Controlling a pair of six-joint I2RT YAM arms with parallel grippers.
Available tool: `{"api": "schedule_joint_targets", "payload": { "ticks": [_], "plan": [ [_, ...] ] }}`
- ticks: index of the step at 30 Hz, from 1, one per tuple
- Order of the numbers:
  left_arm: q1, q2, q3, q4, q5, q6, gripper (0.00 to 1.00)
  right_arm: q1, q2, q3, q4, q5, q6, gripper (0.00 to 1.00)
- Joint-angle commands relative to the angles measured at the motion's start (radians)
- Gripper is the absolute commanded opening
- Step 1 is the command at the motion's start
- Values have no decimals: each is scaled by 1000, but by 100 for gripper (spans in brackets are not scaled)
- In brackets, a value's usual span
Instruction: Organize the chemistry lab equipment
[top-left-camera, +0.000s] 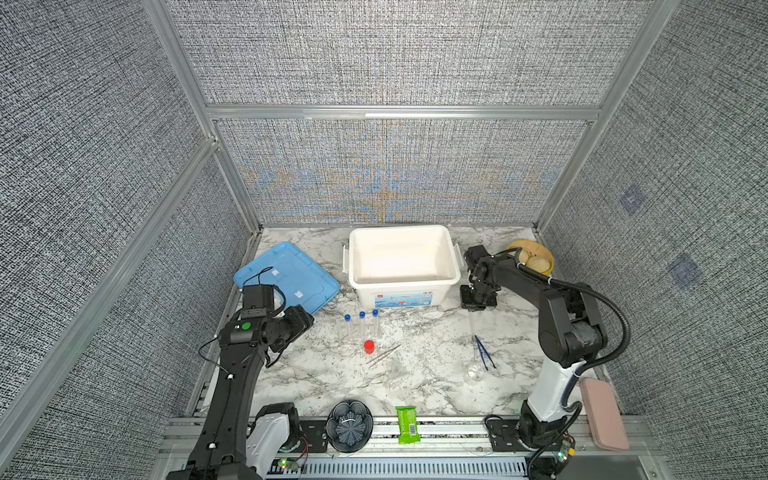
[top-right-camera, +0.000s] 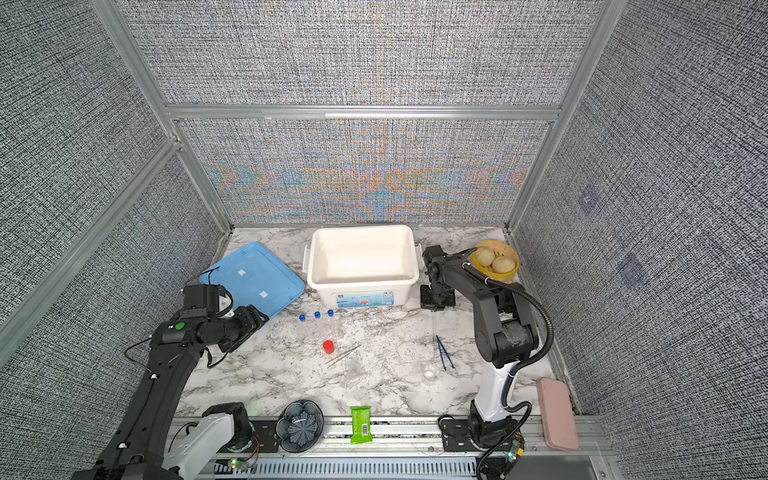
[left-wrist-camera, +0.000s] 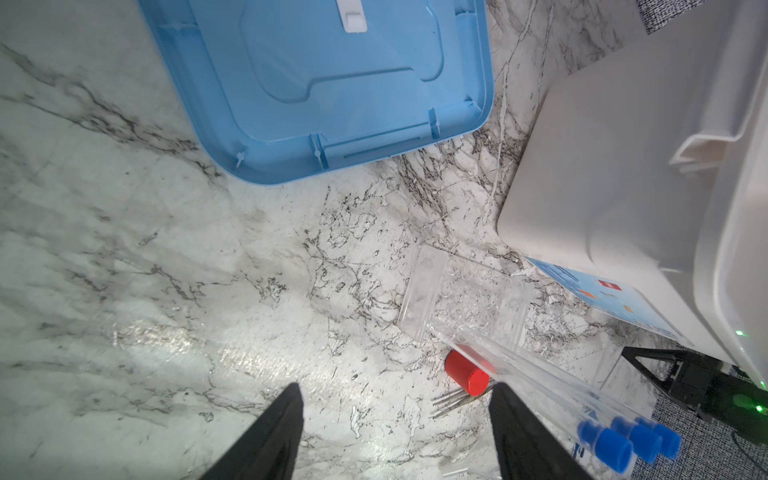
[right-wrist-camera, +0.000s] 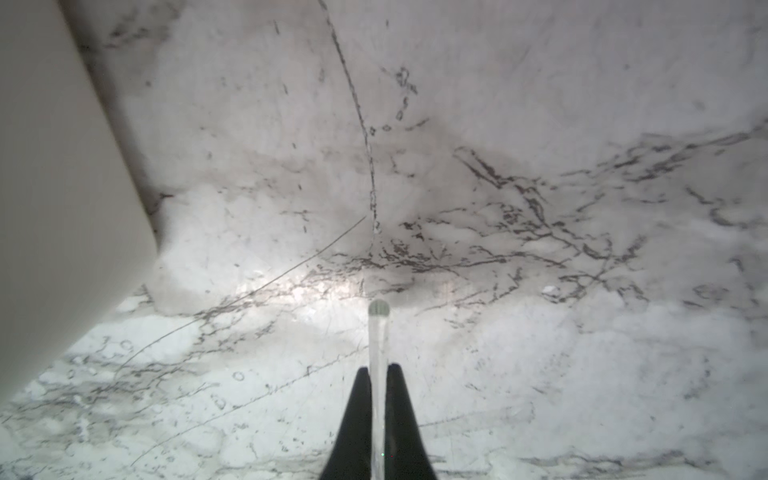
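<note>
Three clear blue-capped tubes stand in a clear rack in front of the white bin. A red-capped vial and silver tweezers lie just in front of them. Dark blue tweezers and a small clear glass piece lie further right. My left gripper is open and empty, hovering left of the tubes. My right gripper is low beside the bin's right end, shut on a thin clear glass rod.
A blue lid lies upside down at the back left. A yellow bowl with pale round things sits at the back right. Along the front edge are a dark fluted bowl, a green packet and a pink case.
</note>
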Motion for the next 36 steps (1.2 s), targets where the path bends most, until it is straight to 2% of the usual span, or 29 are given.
{"api": "schedule_joint_targets", "payload": {
  "ticks": [1, 20, 24, 26, 28, 31, 33, 36],
  "plan": [
    [1, -10, -1, -18, -6, -7, 73, 0, -30, -9, 1, 25, -11, 1],
    [0, -27, 79, -61, 14, 8, 73, 8, -55, -65, 102, 29, -77, 0],
    [0, -36, 197, -116, 106, 102, 72, 5, -35, -64, 106, -1, -86, 0],
    [0, -52, 262, -126, 194, 145, 72, 5, -40, -75, 118, -19, -83, 0],
    [-1, -73, 297, -105, 293, 136, 70, 5, -46, -85, 127, -29, -77, 0],
    [-20, -100, 300, -4, 433, 47, 67, 3, -47, -95, 132, -41, -75, 0],
    [-75, -117, 293, 71, 438, -7, 66, 2, -45, -100, 138, -54, -73, 0],
    [-192, -97, 321, 120, 376, -25, 65, 0, -40, -105, 147, -67, -70, 0]
  ]
}}
